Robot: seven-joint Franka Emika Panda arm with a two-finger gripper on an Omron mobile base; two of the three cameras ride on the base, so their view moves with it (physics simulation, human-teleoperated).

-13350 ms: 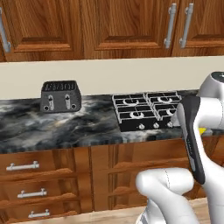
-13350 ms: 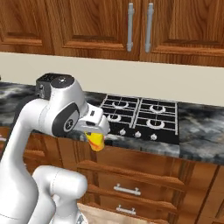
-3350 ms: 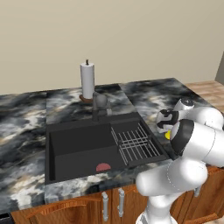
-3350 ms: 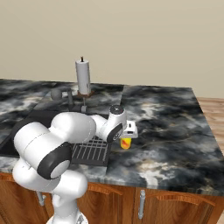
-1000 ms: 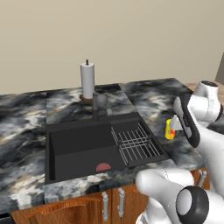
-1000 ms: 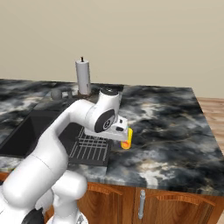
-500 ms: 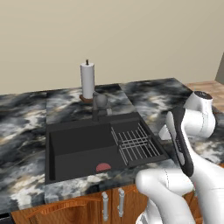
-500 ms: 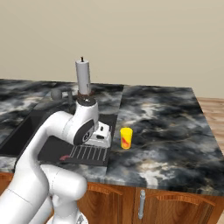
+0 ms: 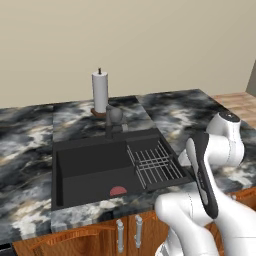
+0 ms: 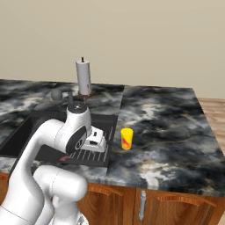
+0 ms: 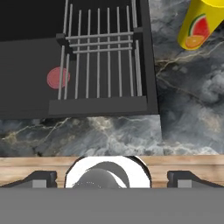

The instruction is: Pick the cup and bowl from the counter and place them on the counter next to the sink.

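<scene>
The yellow cup (image 10: 127, 138) stands upright on the dark marble worktop (image 10: 176, 127), its long axis vertical and its open mouth facing up. It sits just beside the right rim of the sink (image 10: 26, 132), apart from it, with bare marble all round its base. A red and orange fruit picture shows on its side in the hand view, where the cup (image 11: 200, 24) appears at the upper right, tilted by the camera's angle.

The claw (image 11: 111, 177) is empty and clear of the cup; its 2 dark finger tips sit far apart at the bottom corners of the hand view, so it is spread wide. It hangs over the front edge of the worktop, near the wire rack (image 11: 100, 61) that lies in the right part of the sink.

A small red disc (image 9: 118, 190) lies on the sink floor near the front wall. Behind the basin stand a dark faucet (image 9: 114, 120) and an upright paper towel roll (image 9: 100, 92). Wooden cabinets (image 10: 176, 204) run below the worktop.
</scene>
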